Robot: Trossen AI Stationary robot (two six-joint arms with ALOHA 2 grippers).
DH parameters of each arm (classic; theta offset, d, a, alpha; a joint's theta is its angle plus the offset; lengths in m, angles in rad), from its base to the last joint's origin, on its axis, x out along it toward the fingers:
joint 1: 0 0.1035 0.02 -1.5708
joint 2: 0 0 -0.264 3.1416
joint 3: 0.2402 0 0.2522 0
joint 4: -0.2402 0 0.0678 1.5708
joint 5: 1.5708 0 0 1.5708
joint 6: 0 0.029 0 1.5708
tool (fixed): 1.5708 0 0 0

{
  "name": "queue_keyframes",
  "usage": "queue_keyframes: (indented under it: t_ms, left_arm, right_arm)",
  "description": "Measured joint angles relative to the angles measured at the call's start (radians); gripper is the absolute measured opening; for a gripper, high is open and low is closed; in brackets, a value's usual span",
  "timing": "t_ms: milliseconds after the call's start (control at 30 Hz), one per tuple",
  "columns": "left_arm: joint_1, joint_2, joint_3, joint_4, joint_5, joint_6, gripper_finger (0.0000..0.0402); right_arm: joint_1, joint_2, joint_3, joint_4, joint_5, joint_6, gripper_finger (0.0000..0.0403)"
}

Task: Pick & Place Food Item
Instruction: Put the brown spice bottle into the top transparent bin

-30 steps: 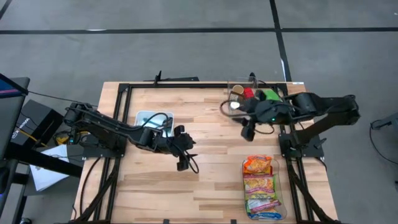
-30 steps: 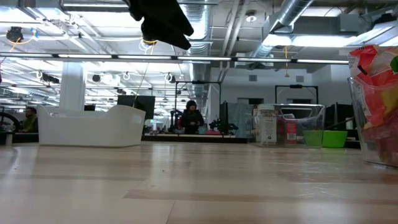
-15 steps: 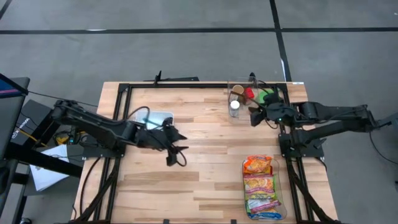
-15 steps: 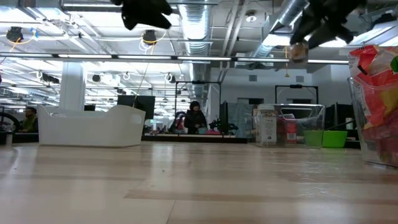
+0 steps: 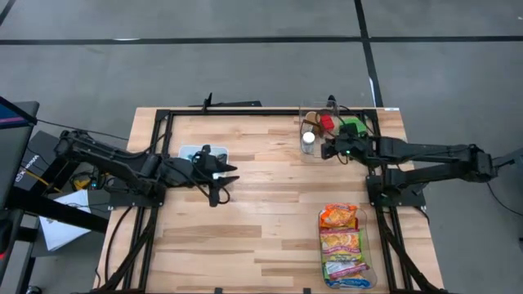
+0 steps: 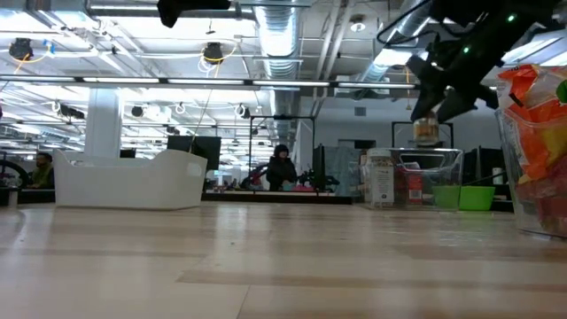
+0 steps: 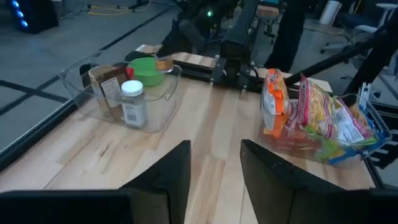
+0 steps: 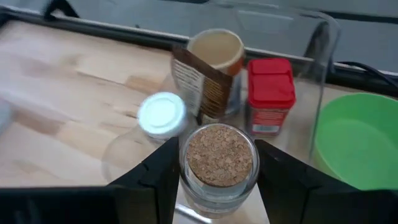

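Right claw [image 8: 214, 180] grips a cork-topped jar [image 8: 219, 163], holding it above the clear bin [image 5: 304, 114].

Its fingers [image 8: 160, 174] are pressed on both sides of the glass. In the bin below stand a white-lidded jar [image 8: 161, 115], a brown-labelled cup [image 8: 209, 71] and a red tin [image 8: 270, 93], with a green bowl [image 8: 357, 137] just outside. The left claw [image 7: 214, 168] hovers over the tabletop [image 5: 270, 220] beside the white tub [image 5: 189, 153], fingers [image 7: 171, 177] parted with nothing between them. Snack packets [image 5: 343, 245] fill a clear tray at the tabletop's near right.
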Motion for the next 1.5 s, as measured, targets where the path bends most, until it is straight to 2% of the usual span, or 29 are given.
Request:
queue_keyframes:
  t_ms: [300, 533, 933, 1500]
  left_arm:
    - [0.000, -0.030, 0.000, 0.000, -0.019, 0.000, 0.0114]
    - [0.000, -0.035, 0.000, 0.011, -0.019, -0.002, 0.0105]
    - [0.000, -0.034, 0.000, 0.010, -0.019, -0.029, 0.0104]
    - [-0.001, -0.034, 0.000, 0.025, -0.019, -0.081, 0.0104]
  right_arm:
    - [-0.094, 0.148, -0.052, 0.192, -0.003, -0.062, 0.0167]
    - [-0.076, 0.172, -0.121, 0.345, 0.030, -0.066, 0.0167]
    - [-0.086, 0.172, -0.209, 0.387, 0.046, -0.028, 0.0167]
    - [-0.086, 0.161, -0.212, 0.335, 0.075, -0.004, 0.0167]
